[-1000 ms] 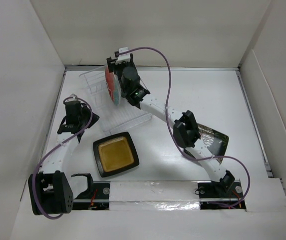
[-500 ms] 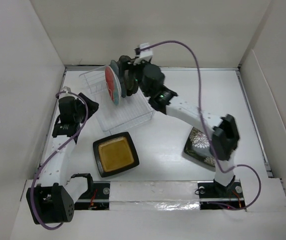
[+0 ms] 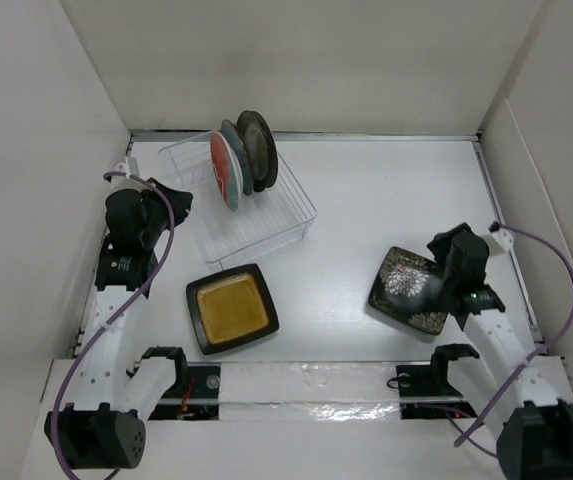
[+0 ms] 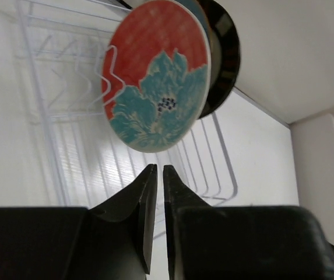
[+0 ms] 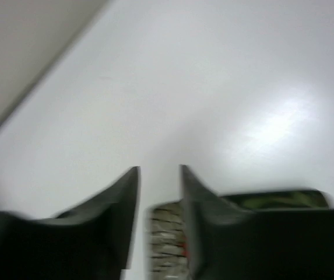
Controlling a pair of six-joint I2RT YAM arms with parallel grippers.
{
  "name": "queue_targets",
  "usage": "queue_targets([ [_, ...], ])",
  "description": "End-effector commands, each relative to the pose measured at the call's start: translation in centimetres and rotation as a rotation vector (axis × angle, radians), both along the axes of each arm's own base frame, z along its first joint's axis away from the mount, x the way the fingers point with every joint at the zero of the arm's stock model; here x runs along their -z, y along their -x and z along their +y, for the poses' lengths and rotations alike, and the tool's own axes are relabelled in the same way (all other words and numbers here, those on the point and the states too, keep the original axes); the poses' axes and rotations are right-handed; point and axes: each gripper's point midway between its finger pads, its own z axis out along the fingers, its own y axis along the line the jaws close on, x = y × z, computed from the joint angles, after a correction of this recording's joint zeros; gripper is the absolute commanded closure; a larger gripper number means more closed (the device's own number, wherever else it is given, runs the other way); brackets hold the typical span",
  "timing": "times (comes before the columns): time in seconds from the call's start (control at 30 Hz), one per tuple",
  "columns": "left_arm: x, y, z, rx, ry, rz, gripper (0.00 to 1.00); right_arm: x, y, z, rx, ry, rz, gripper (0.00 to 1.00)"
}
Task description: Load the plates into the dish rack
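The clear wire dish rack [image 3: 266,225] stands at the back left. Three round plates stand upright in it: red-patterned [image 3: 223,172], teal [image 3: 234,150] and black gold-rimmed [image 3: 259,147]. I cannot pick out a cream plate. The left wrist view shows the red-patterned plate [image 4: 155,76], the black plate [image 4: 228,52] and the rack wires [image 4: 67,116]. My left gripper [image 3: 171,195] [image 4: 158,169] is shut and empty, just left of the rack. The square amber-centred plate [image 3: 231,308] lies front left. My right gripper [image 3: 440,240] [image 5: 159,169] hovers open over the square black floral plate [image 3: 401,285] [image 5: 167,245].
White walls [image 3: 56,150] close in the table on the left, back and right. A raised white strip [image 3: 306,380] with the arm bases runs along the near edge. The purple cable [image 3: 541,245] loops beside the right arm.
My right arm has drawn back from the rack to the floral plate at the front right, leaving the black gold-rimmed plate standing in the rack. My left arm rose.
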Motion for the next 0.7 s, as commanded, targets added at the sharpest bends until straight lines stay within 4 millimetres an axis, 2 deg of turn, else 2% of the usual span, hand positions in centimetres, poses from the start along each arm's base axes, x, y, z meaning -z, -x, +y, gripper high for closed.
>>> queue_targets([
  [0.0,-2.4,0.4,-2.4,0.119,-0.013,-0.075,0.94,1.8,3.6,-1.9,0.082,-0.146,0.025,0.38],
  [0.03,-2.6,0.5,-3.2,0.155,-0.018,-0.083,0.94,3.5,5.0,-3.4,0.142,-0.141,0.094,0.31],
  [0.07,-2.7,0.6,-3.2,0.158,-0.024,-0.084,0.94,4.0,5.8,-4.6,0.205,-0.142,0.11,0.22],
  [0.1,-3.0,0.8,-3.9,0.179,-0.03,-0.089,0.93,4.1,6.6,-5.4,0.242,-0.136,0.108,0.2],
  [0.13,-3.6,0.9,-3.6,0.169,-0.041,-0.093,0.92,4.9,7.6,-6.7,0.306,-0.128,0.129,0.19],
  [0.17,-3.9,1.0,-4.0,0.181,-0.054,-0.097,0.9,6.1,7.9,-6.8,0.314,-0.159,0.138,0.14],
  [0.2,-4.2,1.2,-3.9,0.177,-0.058,-0.104,0.89,6.0,7.8,-6.7,0.296,-0.171,0.133,0.13],
  [0.3,-4.1,1.5,-4.4,0.195,-0.068,-0.106,0.88,7.3,7.7,-6.7,0.293,-0.202,0.211,0.13],
  [0.33,-4.2,1.6,-4.5,0.199,-0.074,-0.109,0.88,8.5,8.0,-6.8,0.3,-0.211,0.269,0.12],
  [0.47,-4.6,2.1,-4.5,0.196,-0.087,-0.117,0.88,10.0,8.2,-4.9,0.229,-0.311,0.304,0.13],
  [0.67,-5.3,2.4,-4.3,0.186,-0.095,-0.128,0.88,11.7,8.6,-3.2,0.161,-0.361,0.37,0.14],
])
